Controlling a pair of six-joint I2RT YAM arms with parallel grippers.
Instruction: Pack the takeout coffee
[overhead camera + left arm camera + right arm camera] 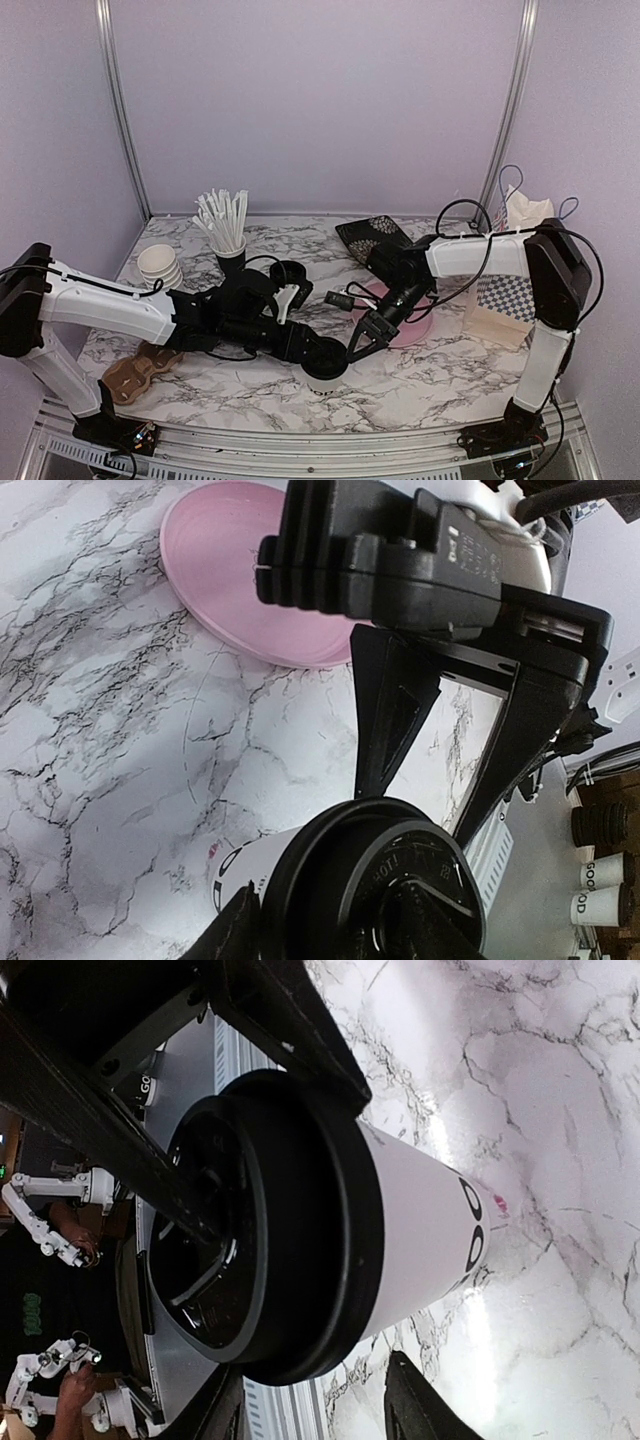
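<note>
Marble-patterned tabletop [250,405] is seen carrying the white cup [326,380] near its front edge, just in front of the pink plate [420,322]. The cup is topped by a black lid [250,1230]. That lid is being straddled by the right hand [358,348], fingers held apart at the rim. The left hand [303,348] is set close against the cup; whether it is clamped cannot be told. A tip-over and spill could be caused by pressure applied on one edge only. The cup is stood upright, long axis vertical, lid pointed up.
</note>
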